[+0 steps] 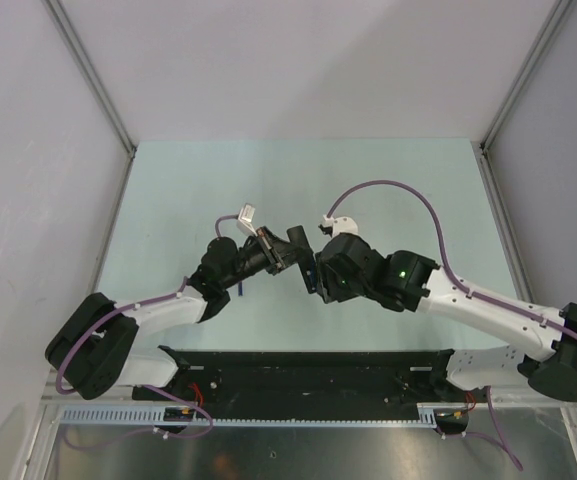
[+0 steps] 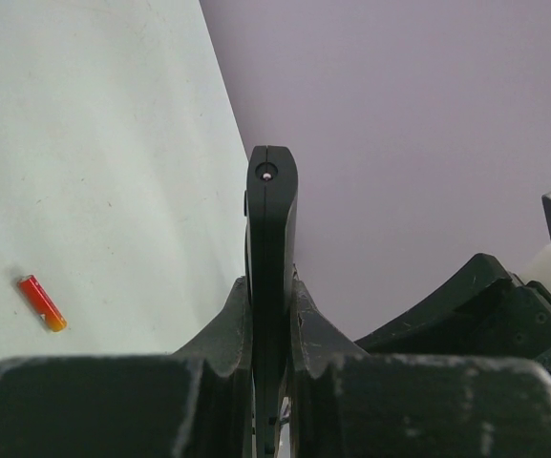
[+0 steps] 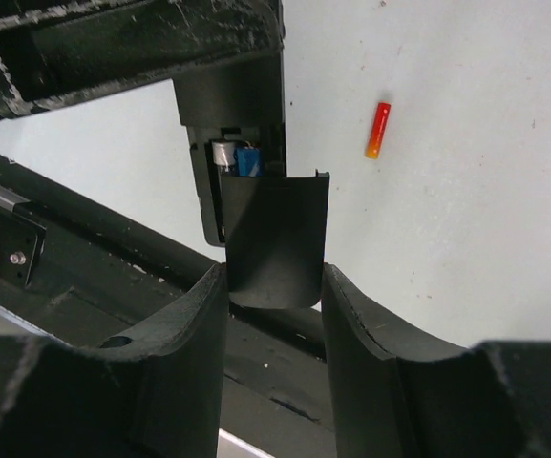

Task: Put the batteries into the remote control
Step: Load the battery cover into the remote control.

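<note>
Left claw (image 2: 272, 298) is clamped tight on the slim black rectangular plastic remote control (image 2: 271, 215), holding it edge-on above the pale green tabletop (image 2: 103, 143). Right claw (image 3: 275, 279), jaws partway apart, grips a small black plastic cover panel (image 3: 275, 229) against the remote's open bay, where a grey-silver battery (image 3: 222, 154) and a blue battery (image 3: 248, 160) sit. An orange-red battery (image 3: 378, 130) lies loose on the tabletop. Plain lilac-grey walls (image 1: 298, 60) and metal corner posts (image 1: 90, 75) enclose it.

We see the slim black remote control (image 2: 271, 239) held aloft, compartment open, silver battery (image 3: 222, 155) and blue battery (image 3: 248, 160) inside; the orange-red battery (image 3: 378, 131) lies loose, well apart
</note>
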`<action>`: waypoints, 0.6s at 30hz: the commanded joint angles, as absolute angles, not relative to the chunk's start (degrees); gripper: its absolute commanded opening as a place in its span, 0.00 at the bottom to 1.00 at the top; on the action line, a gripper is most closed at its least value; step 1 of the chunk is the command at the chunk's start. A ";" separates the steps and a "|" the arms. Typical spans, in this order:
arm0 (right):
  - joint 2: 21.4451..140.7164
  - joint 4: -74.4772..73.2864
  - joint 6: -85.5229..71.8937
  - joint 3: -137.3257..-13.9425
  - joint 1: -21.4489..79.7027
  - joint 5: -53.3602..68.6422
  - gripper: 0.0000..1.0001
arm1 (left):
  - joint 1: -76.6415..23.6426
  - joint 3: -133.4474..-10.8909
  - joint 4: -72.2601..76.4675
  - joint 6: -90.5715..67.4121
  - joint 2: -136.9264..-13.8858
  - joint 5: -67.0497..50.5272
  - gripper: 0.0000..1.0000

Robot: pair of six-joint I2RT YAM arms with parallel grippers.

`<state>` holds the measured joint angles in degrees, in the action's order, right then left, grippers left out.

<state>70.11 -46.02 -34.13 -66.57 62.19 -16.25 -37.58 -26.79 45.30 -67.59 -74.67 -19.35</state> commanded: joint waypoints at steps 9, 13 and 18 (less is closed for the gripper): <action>73.39 -43.68 -32.78 -70.49 62.58 -16.79 0.14 | -38.23 -27.33 48.95 -71.45 -74.79 -20.30 0.00; 73.74 -43.86 -32.87 -70.66 62.67 -17.05 0.14 | -38.32 -27.33 49.48 -72.33 -75.23 -20.57 0.00; 74.00 -43.77 -32.87 -71.19 62.58 -16.96 0.14 | -38.50 -27.07 50.27 -73.12 -76.02 -20.66 0.00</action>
<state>73.63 -45.12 -33.36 -68.38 62.22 -16.10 -37.87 -26.79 46.24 -71.13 -75.53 -19.88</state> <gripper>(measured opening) 0.435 0.128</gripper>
